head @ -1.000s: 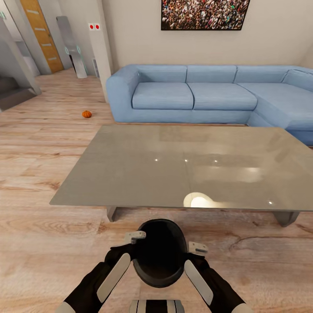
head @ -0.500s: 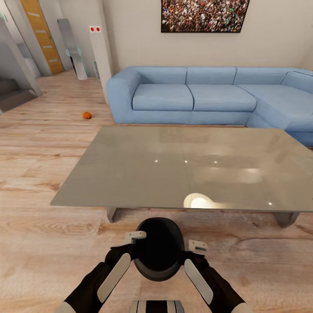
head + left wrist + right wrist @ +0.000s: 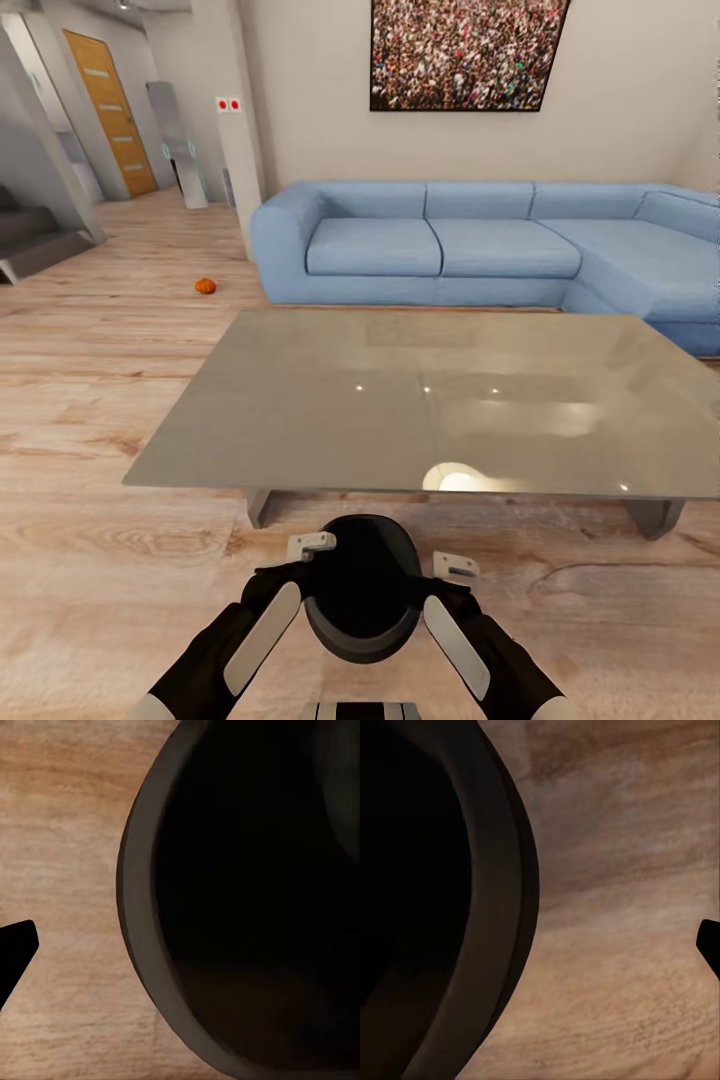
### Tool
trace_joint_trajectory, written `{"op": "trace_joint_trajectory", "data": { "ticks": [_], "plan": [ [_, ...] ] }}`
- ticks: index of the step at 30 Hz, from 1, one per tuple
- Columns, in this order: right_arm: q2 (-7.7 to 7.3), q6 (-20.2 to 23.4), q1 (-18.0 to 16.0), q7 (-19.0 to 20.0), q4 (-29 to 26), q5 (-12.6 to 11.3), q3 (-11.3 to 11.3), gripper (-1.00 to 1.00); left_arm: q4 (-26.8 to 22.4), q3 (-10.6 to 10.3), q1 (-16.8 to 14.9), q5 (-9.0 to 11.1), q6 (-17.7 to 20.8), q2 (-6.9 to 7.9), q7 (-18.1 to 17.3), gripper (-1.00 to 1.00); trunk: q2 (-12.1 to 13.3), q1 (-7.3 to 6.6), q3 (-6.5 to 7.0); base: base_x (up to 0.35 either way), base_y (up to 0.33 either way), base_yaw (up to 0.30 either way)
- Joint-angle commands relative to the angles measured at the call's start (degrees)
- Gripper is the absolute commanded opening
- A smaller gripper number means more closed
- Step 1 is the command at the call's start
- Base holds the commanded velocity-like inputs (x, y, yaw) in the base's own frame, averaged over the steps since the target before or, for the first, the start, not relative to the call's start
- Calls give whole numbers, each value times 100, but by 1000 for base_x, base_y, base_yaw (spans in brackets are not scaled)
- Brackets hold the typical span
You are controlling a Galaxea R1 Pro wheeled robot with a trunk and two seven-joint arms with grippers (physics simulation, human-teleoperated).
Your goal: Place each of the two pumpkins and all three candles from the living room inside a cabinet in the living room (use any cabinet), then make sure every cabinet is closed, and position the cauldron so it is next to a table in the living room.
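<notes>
Here the robot holds one black cauldron (image 3: 362, 590) between its two arms, low over the wood floor (image 3: 90, 560), just in front of the one grey table (image 3: 440, 400). The left gripper (image 3: 312, 546) and right gripper (image 3: 455, 570) press on its sides; how wide each is open, I cannot tell. I think the next move is to set it down beside the table. One pumpkin (image 3: 205, 286) sits far off by the blue sofa (image 3: 440, 245).
</notes>
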Motion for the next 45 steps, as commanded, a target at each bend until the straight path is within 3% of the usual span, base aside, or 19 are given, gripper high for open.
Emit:
{"op": "trace_joint_trajectory", "data": {
  "ticks": [1, 12, 18, 23, 26, 29, 35, 45],
  "plan": [
    [-2, 13, -3, -47, -7, -40, 15, 100, -3, -12, -4, 60, 3, 0, 58, 100, 0, -3, 18, 0, 0, 0],
    [-1, 125, -3, -62, -18, -38, 16, 100, 8, -6, -4, 61, 44, 11, 89, 100, 14, -32, 262, -73, 0, 0],
    [14, 676, -7, -64, -102, -76, 16, 100, -15, 3, -4, 103, 231, 15, 84, 100, 22, -47, 395, -3, 0, 0],
    [-18, 900, -5, -70, -121, -574, 20, 100, -26, 34, -19, 103, 924, 19, 97, 100, 223, -157, 484, 0, 0, 0],
    [-26, 1016, -2, -73, -306, -786, 23, 100, -26, 273, -21, 73, 1234, 16, 109, 100, 343, -223, 538, 0, 0, 0],
    [-37, 1067, 9, -73, -649, -850, 23, 100, -25, 434, -22, 58, 1484, 17, 255, 100, 463, -289, 592, 0, 0, 0],
    [-53, 1013, 27, -82, -759, -858, 23, 100, -19, 486, -22, 60, 1610, 15, 744, 100, 704, -421, 700, 0, 0, 0],
    [-55, 955, 44, -50, -241, -860, 23, 100, -11, 478, -22, 73, 1622, 15, 795, 100, 1105, -640, 879, 0, 0, 0]
  ]
}}
